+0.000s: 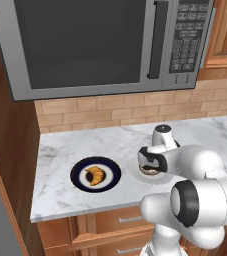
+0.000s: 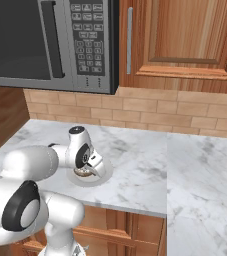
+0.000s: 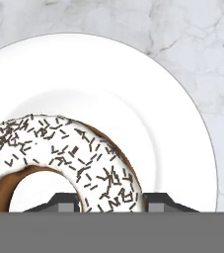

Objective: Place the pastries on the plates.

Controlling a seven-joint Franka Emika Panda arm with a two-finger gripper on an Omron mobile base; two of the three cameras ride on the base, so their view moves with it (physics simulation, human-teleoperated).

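The croissant [image 1: 95, 175] lies in the middle of the navy plate [image 1: 79, 181] on the marble worktop [image 1: 60, 150], so that half of the task looks done. Just to its right sits the white plate [image 3: 148, 84], and the doughnut [image 3: 69, 148] with its pale, dark-speckled icing rests on it, off-centre toward one side as the hand view frames it. The gripper [image 3: 111, 200] hangs low over this plate with its jaws clamped on the doughnut: the two dark finger tips [image 3: 64, 201] press against the ring's near arc from either side.

The pastry seems to be down on the plate (contact under the ring is hidden, so this is a judgement). The risk from here lies in the release. If the arm lifts before the jaws part, the doughnut goes up with it or gets dragged toward the rim. If the fingers open while skewed, they may nudge the ring sideways, or shove the light plate toward its navy neighbour.
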